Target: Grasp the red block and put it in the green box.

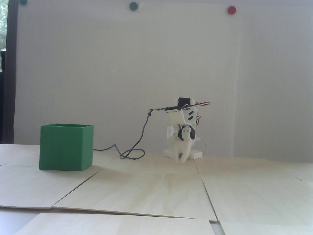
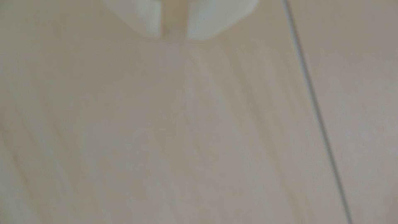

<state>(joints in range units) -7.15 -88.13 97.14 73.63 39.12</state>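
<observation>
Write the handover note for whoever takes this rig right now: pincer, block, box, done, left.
Pincer: empty, tips slightly apart, pointing down just above the wooden table near the arm's base; wrist view shows only bare wood under it.
Green box: upright on the table, far left in the fixed view, open top, inside hidden.
Red block: visible in neither view.
Done: cannot confirm.
Left: look inside the box; if the block is absent, find it, grasp it, drop it in.

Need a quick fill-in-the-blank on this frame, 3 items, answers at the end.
1. In the fixed view, the green box stands to the ____ of the arm.
2. The gripper points ____ toward the wooden table.
3. In the wrist view, the space between the jaws shows only ____.

Answers: left; down; table
</observation>
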